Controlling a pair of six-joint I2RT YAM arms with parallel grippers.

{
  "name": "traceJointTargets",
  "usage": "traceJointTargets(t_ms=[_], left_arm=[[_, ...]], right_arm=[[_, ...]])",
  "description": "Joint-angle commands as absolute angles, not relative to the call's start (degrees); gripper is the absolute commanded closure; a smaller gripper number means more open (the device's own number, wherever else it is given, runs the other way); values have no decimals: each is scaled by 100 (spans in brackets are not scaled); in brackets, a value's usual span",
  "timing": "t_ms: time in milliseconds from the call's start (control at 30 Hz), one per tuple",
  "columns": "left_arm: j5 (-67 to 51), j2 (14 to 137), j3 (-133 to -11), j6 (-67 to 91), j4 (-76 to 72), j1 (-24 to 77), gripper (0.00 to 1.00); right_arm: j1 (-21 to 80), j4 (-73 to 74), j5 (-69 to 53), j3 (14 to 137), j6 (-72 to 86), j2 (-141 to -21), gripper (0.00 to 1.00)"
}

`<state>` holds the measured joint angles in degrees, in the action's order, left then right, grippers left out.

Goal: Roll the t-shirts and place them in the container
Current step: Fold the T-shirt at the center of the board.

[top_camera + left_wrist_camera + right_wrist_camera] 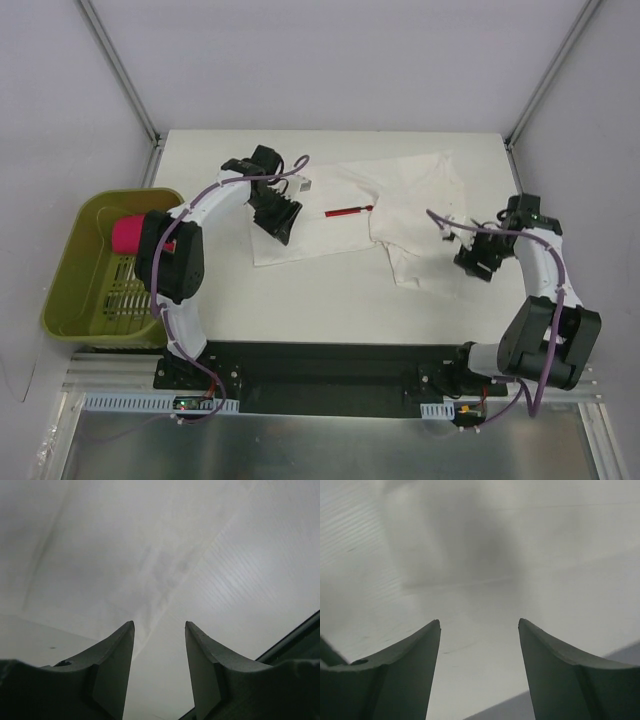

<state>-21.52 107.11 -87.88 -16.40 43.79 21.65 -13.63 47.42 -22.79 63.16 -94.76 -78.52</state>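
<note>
Top external: white t-shirt (pixel 340 225) spread across the table (pixel 300 300), pink bundle (pixel 127 236) in basket (pixel 70 290) beyond the left edge. Left gripper (pixel 159 625) and right gripper (pixel 479 622) hang at the shirt's sides, jaws apart, empty. Rolling looks unstarted; next, pinch an edge.

Pink bundle (pixel 126 235) partly hidden behind left arm (pixel 172 262); something red on the shirt, any lettering too small to read; both wrist views blurred.

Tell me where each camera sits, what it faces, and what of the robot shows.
Top: above and behind, looking down on the table, white shirt and basket; both arms show.
Left wrist: on the left arm, past its open fingers at shirt cloth.
Right wrist: on the right arm, open fingers over a white surface.
Shared: top and left wrist both show the shirt.
</note>
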Motion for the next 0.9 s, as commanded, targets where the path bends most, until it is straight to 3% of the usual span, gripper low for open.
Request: traceJointTargets(t_ms=[0, 400, 867], left_arm=[[-2575, 10415, -8491, -1942, 4798, 2101, 55], [-2399, 10669, -8419, -2302, 5123, 1750, 53], [-1863, 10696, -8561, -2654, 5405, 1283, 51]], right_arm=[[-1468, 5845, -3006, 5248, -12065, -7059, 34], [-1468, 6521, -2814, 5097, -15492, -7927, 37], [-1477, 6232, -2434, 5598, -16787, -9263, 40]])
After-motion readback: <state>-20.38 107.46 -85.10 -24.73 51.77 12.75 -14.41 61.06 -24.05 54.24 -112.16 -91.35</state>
